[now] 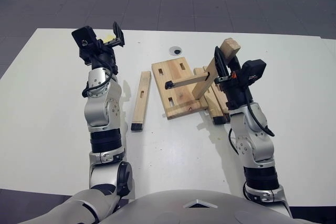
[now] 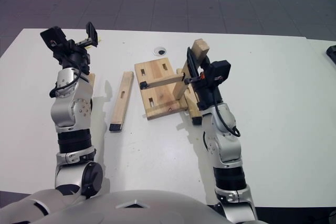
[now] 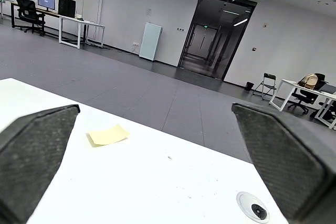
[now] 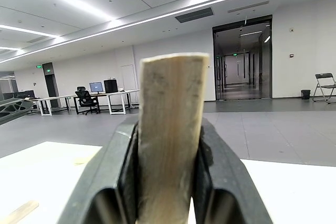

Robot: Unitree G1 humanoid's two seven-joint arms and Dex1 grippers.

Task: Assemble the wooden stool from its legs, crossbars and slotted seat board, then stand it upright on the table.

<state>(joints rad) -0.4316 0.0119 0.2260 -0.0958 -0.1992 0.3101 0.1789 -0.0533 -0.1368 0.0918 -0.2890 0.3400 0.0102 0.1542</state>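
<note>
The slotted seat board (image 1: 177,104) lies flat at the table's middle. Just above its right edge my right gripper (image 1: 221,70) is shut on a tilted wooden leg (image 1: 230,48). A crossbar (image 1: 186,82) sticks out of that leg to the left, over the board. The right wrist view has the leg (image 4: 170,129) clamped between both fingers. A loose leg (image 1: 141,99) with a slot and a dark foot cap lies left of the board. My left gripper (image 1: 104,38) is raised over the far left of the table, open and holding nothing, with its pads (image 3: 37,150) spread wide.
More wooden pieces (image 1: 216,109) lie stacked right of the board, under my right arm. A round cable grommet (image 1: 176,51) sits in the table behind the board. A yellow sticky note (image 3: 107,135) lies near the far left edge.
</note>
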